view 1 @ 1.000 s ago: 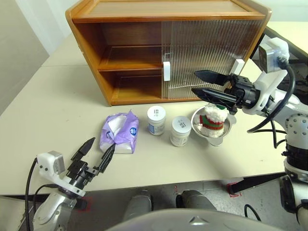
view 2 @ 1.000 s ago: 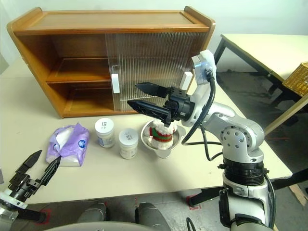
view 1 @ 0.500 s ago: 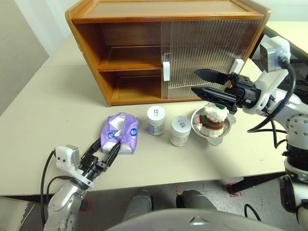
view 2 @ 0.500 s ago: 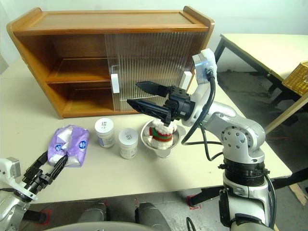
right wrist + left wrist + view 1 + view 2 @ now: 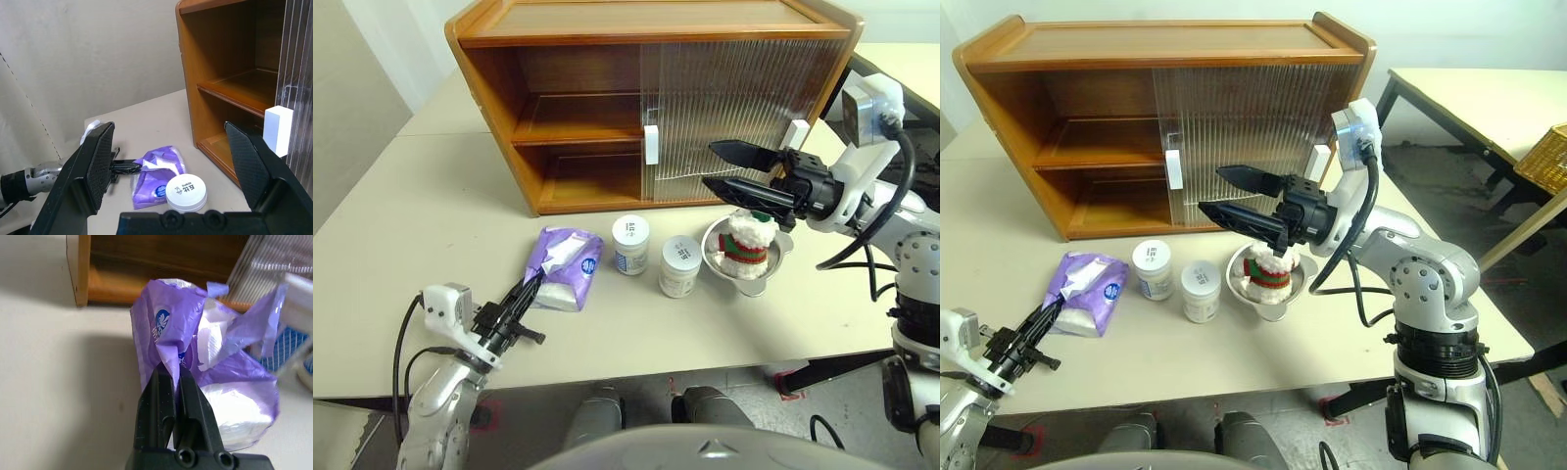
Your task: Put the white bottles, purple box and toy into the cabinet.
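The purple box point(image 5: 566, 266) lies on the table in front of the cabinet point(image 5: 646, 20). My left gripper point(image 5: 524, 294) is shut on a fold of its purple wrapper point(image 5: 168, 357) at the near end. Right of the box stand two white bottles point(image 5: 630, 243) point(image 5: 679, 265). The toy point(image 5: 747, 243) sits in a metal bowl point(image 5: 744, 284) beside them. My right gripper point(image 5: 710, 164) hangs open just above and behind the toy, pointing left, with nothing between its fingers. The cabinet's left half is open, showing two bare shelves.
The ribbed sliding doors point(image 5: 734, 108) cover the cabinet's right half. The table's front edge runs just behind my left wrist. A second table with a wicker basket point(image 5: 1547, 157) stands far to the right.
My left gripper moved forward to the purple box and shut on its wrapper, and the pack has flattened and shifted a little. The right arm has not moved.
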Robot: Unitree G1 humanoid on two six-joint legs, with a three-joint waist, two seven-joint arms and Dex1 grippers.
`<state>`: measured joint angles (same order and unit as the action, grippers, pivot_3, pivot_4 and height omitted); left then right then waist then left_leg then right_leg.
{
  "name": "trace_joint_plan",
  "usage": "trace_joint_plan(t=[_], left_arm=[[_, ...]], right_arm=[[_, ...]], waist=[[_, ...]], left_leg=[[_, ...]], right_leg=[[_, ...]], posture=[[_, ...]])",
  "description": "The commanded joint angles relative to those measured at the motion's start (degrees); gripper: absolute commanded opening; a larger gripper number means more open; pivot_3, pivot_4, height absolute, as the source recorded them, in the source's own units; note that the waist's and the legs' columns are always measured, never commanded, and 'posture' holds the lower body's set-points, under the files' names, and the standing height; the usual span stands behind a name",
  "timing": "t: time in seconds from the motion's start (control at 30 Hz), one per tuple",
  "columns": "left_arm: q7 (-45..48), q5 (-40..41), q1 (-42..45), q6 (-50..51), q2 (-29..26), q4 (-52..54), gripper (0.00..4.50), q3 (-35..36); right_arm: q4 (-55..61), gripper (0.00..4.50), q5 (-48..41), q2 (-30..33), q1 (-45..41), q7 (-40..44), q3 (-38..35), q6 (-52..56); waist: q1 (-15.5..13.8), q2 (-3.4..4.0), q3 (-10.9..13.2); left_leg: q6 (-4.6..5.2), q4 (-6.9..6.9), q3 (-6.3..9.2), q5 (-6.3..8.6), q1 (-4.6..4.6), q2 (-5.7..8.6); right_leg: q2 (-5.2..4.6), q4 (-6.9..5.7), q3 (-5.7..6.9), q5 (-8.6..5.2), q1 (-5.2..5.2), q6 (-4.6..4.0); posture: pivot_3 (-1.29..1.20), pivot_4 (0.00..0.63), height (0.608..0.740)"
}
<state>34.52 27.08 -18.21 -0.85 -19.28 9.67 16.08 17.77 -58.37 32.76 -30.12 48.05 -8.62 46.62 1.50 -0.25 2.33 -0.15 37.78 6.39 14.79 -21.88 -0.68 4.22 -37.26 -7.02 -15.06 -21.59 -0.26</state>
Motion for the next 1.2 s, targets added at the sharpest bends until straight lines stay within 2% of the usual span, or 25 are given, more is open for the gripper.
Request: trace_joint_plan(t=[0.03,0.27,0.53,0.7,0.9,1.1,1.2], left_arm=[[-2.7,3.0,2.9,4.3,-0.8,5.3,0.01,1.3],[-9.6,11.2,11.0,14.5,-2.9,13.9,0.01,4.0],[-16.6,16.9,19.6,22.4,-4.8,15.9,0.01,6.4],[-21.8,17.3,25.7,27.2,-6.3,13.5,0.01,7.1],[-27.2,15.3,36.4,34.5,-7.4,6.7,0.01,4.3],[-28.5,13.8,45.6,36.4,-6.3,-0.5,0.01,3.3],[-27.7,10.5,50.2,34.8,-6.0,-6.5,0.01,1.2]], right_arm=[[0.0,4.5,0.4,-0.1,-0.5,0.3,0.1,-0.7],[0.0,4.5,0.9,-0.8,-0.4,0.3,0.5,-1.2],[0.0,4.5,1.7,-1.7,-0.3,0.2,1.3,-1.7],[0.2,4.5,1.9,-2.1,-0.2,0.0,1.2,-1.8],[0.7,4.5,2.2,-2.6,0.6,-0.3,1.1,-2.1],[1.7,4.5,2.0,-3.0,1.5,-1.3,0.8,-2.3],[2.3,4.5,1.9,-3.1,2.2,-1.9,0.5,-2.4]], waist=[[0.0,-0.01,0.0],[0.0,-0.14,0.0],[0.0,-0.15,0.0],[0.1,-0.17,0.0],[0.0,-0.21,0.0],[0.2,-0.31,0.1],[0.4,-0.32,0.1]], left_leg=[[0.0,0.02,-0.02,0.0,0.01,0.08],[0.03,0.07,-0.17,-0.02,0.06,0.21],[0.14,0.13,-0.29,-0.1,0.19,0.2],[0.19,0.15,-0.3,-0.16,0.36,0.21],[0.23,0.15,-0.31,-0.21,0.47,0.21],[0.24,0.15,-0.32,-0.23,0.46,0.22],[0.24,0.14,-0.34,-0.23,0.46,0.25]], right_leg=[[0.01,0.0,0.0,0.01,0.02,0.01],[0.05,0.0,-0.04,0.08,0.09,0.1],[0.07,0.01,-0.1,0.19,0.24,0.22],[0.04,0.01,-0.12,0.26,0.4,0.22],[0.03,0.01,-0.13,0.31,0.5,0.15],[0.02,0.04,-0.16,0.36,0.49,0.17],[0.02,0.05,-0.17,0.35,0.49,0.21]], posture=[[-0.03,0.047,0.74],[-0.03,0.044,0.74],[-0.03,0.042,0.74],[-0.04,0.046,0.74],[-0.06,0.049,0.74],[-0.08,0.051,0.74],[-0.09,0.051,0.74]])
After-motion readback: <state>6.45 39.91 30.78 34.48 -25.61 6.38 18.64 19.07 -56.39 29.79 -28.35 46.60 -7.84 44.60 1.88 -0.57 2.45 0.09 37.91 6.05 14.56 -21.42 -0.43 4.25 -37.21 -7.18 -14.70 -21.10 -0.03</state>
